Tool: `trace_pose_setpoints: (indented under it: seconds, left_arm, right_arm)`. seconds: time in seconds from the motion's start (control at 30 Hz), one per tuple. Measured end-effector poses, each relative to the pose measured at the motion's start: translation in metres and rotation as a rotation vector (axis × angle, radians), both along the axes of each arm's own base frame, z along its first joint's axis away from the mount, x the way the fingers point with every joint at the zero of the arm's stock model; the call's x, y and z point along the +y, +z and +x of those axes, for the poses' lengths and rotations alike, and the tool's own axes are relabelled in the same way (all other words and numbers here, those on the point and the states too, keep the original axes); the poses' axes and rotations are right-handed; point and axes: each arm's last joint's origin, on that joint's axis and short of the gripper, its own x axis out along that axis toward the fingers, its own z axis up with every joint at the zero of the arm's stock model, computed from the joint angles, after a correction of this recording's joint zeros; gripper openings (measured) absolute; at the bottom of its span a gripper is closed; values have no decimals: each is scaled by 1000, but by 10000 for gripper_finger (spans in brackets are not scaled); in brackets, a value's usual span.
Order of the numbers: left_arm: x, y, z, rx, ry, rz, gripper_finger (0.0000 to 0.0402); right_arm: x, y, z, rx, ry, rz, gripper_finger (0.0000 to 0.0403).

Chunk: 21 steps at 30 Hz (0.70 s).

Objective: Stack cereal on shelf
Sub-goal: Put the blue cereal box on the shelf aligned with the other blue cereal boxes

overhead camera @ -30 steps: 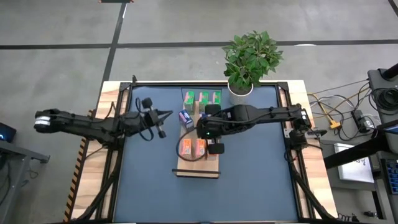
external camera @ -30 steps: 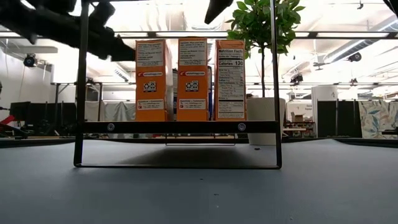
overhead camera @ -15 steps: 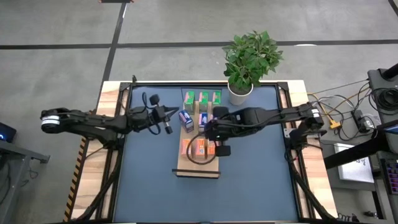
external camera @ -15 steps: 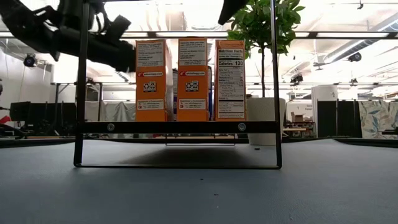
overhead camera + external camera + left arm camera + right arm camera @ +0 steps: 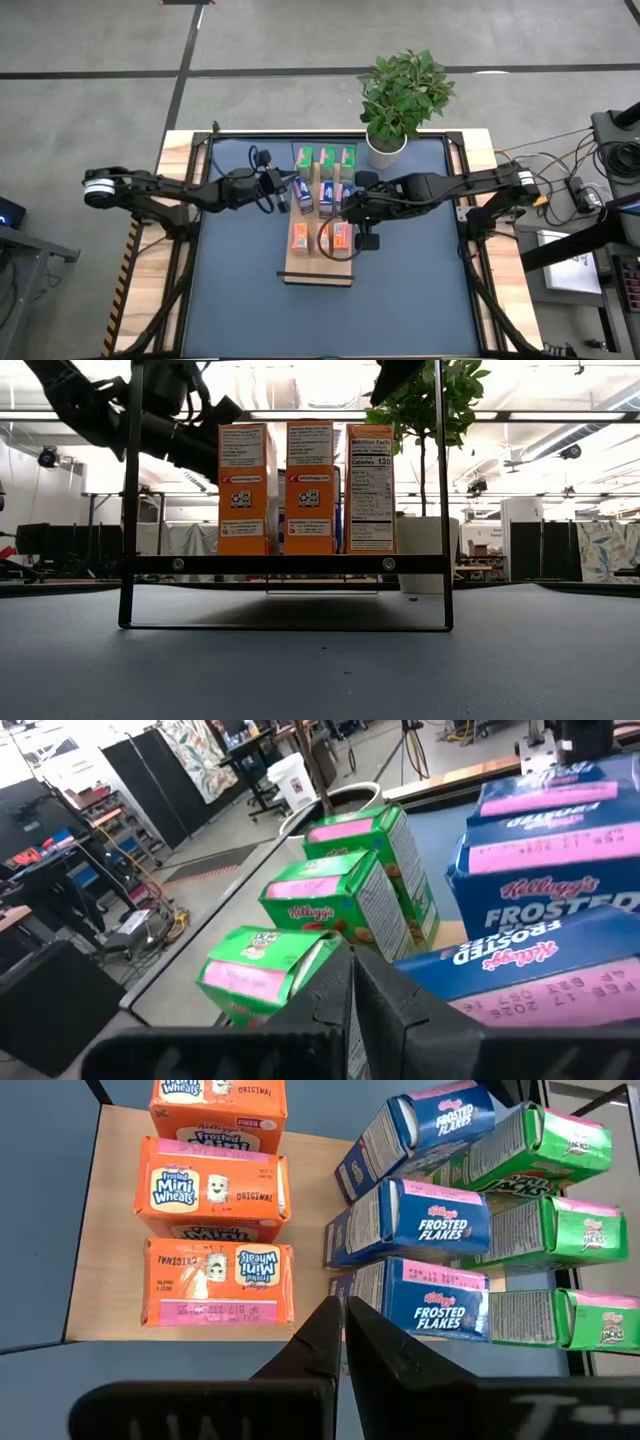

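The shelf point(image 5: 318, 272) is a light-wood board in the middle of the table. Nine small cereal boxes stand on it in three rows. The orange boxes point(image 5: 215, 1185) are nearest, the blue ones point(image 5: 435, 1225) are in the middle and the green ones point(image 5: 560, 1230) are farthest. One blue box point(image 5: 301, 191) at the left end of its row sits askew. My left gripper point(image 5: 284, 190) is shut and points level at that box from the table's left. My right gripper point(image 5: 340, 1330) is shut and hovers above the shelf's right edge, slanting down, between the orange and blue rows. My left gripper has its shut fingertips point(image 5: 350, 982) right beside the far corner of the askew blue box point(image 5: 470, 955), coming level from the table's left. I cannot tell whether they touch it.
A potted plant point(image 5: 385, 140) stands at the far edge, just right of the green boxes. Black frame bars point(image 5: 131, 510) rise on both sides of the shelf. Blue table surface point(image 5: 420, 290) lies bare to the near right and near left.
My left gripper has travelled toward the table's right and a little down, up to the askew blue box. My right gripper has drawn back from over the orange boxes toward the table's right, sinking slightly. The askew blue box has shifted a little to the right; the other boxes stand as before.
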Motion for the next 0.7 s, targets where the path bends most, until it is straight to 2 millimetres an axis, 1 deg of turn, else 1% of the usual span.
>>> trace_pose_setpoints:
  seconds: [0.27,0.4,0.53,0.6,0.7]
  left_arm:
    - [1,4,7,22,-14,31,0]
    - [0,18,6,-3,-20,49,0]
    - [-3,28,6,33,-39,52,0]
    - [-6,33,7,31,-89,44,0]
    - [-10,33,9,51,-190,-9,0]
  right_arm:
    - [0,-3,0,-4,2,1,9]
    - [0,-3,0,-4,4,0,9]
    - [0,-3,0,-5,3,0,9]
    - [1,-3,0,-5,6,0,9]
    - [1,-4,0,-2,6,-1,9]
